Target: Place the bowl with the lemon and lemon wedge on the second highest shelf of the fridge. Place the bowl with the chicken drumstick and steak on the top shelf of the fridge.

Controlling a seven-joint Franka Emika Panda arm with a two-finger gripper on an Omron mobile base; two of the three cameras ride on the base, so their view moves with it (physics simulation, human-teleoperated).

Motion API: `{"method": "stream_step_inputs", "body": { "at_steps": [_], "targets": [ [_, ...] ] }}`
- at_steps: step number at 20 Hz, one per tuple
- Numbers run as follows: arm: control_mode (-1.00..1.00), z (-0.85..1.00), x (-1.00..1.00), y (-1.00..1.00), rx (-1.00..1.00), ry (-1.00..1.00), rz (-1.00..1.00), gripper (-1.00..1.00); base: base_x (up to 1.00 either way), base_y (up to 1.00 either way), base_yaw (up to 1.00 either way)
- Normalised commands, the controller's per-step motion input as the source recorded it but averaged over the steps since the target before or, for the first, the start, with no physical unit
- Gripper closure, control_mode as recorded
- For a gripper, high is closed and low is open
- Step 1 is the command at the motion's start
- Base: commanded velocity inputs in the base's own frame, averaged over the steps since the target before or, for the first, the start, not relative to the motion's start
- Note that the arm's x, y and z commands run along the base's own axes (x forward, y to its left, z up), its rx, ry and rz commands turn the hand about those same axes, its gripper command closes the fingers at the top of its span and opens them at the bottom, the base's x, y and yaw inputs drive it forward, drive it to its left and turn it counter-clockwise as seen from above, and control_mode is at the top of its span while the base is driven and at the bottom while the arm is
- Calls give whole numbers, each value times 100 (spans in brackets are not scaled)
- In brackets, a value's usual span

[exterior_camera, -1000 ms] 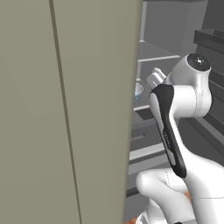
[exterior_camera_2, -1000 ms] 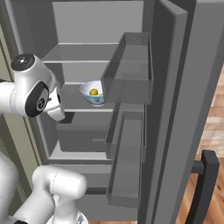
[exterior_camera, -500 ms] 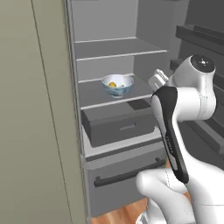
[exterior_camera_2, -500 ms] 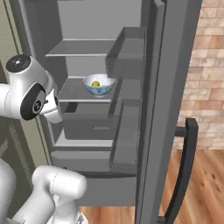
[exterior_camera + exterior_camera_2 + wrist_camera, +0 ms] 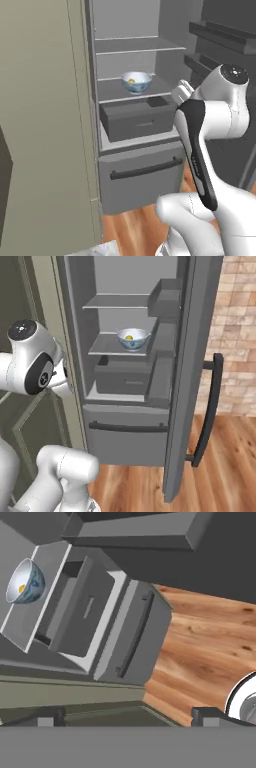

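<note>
Warm wooden flooring [image 5: 220,456] and a brick wall [image 5: 237,321] frame the open grey fridge [image 5: 125,421]. Going left to right in the right base view: the white arm pulled back from the cabinet, then the deep white bowl with the pale blue patterned outside [image 5: 133,338] and yellow fruit inside, resting on the thin grey second highest shelf [image 5: 107,346]. I judge that half done. The top shelf [image 5: 117,302] carries nothing; the fruit bowl remains. The gripper [image 5: 127,716] hangs wide and empty.
</note>
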Motion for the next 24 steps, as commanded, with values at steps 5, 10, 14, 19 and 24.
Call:
{"method": "stream_step_inputs", "body": {
  "at_steps": [5,10,14,19,24],
  "targets": [
    [100,0,0,0,0,0,0,-100,-97,5,23],
    [100,0,0,0,0,0,0,-100,-100,1,25],
    [100,0,0,0,0,0,0,-100,-100,17,42],
    [100,0,0,0,0,0,0,-100,-100,-2,49],
    [100,0,0,0,0,0,0,-100,-39,-8,54]
  ]
}}
